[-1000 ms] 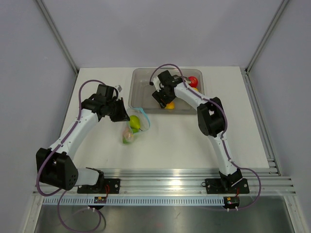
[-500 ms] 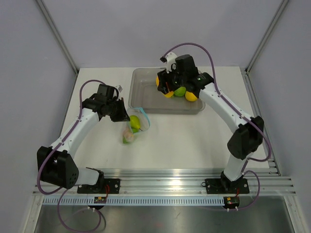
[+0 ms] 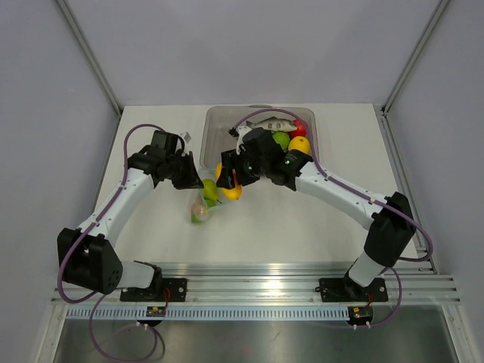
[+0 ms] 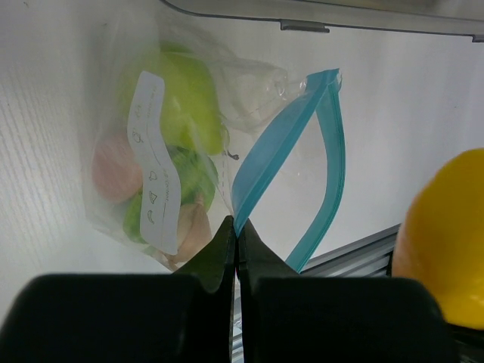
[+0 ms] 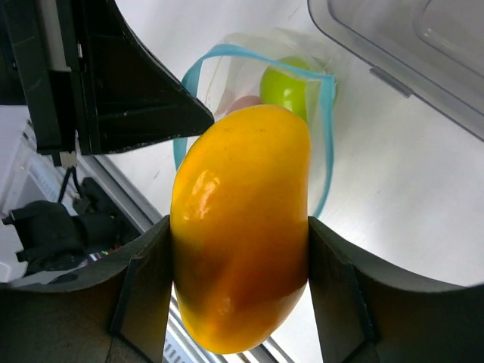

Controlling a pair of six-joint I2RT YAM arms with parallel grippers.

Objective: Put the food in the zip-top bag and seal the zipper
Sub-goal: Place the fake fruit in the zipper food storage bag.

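Note:
The zip-top bag point(image 3: 201, 204) lies on the table, clear and floppy, with green fruits point(image 4: 189, 106) and a pinkish egg point(image 4: 113, 166) inside. My left gripper point(image 4: 237, 227) is shut on one lip of its light blue zipper point(image 4: 283, 147), holding the mouth open in a loop. My right gripper point(image 5: 240, 227) is shut on an orange-yellow mango point(image 5: 242, 234). It holds the mango point(image 3: 231, 190) just before the open mouth, next to the left gripper point(image 3: 195, 175). In the right wrist view the zipper point(image 5: 327, 128) rings a green fruit point(image 5: 286, 89) behind the mango.
A rigid clear tray point(image 3: 219, 125) stands at the back of the table just beyond the bag. It holds a red piece point(image 3: 298, 130), a green one point(image 3: 281, 139), a yellow one point(image 3: 299, 144) and a silvery fish-like piece point(image 3: 268, 122). The table's metal rail point(image 3: 287, 274) runs along the near edge.
My right arm has swung from the tray to the left and nearer, carrying the mango to the bag's open mouth. The left gripper and the bag have stayed put.

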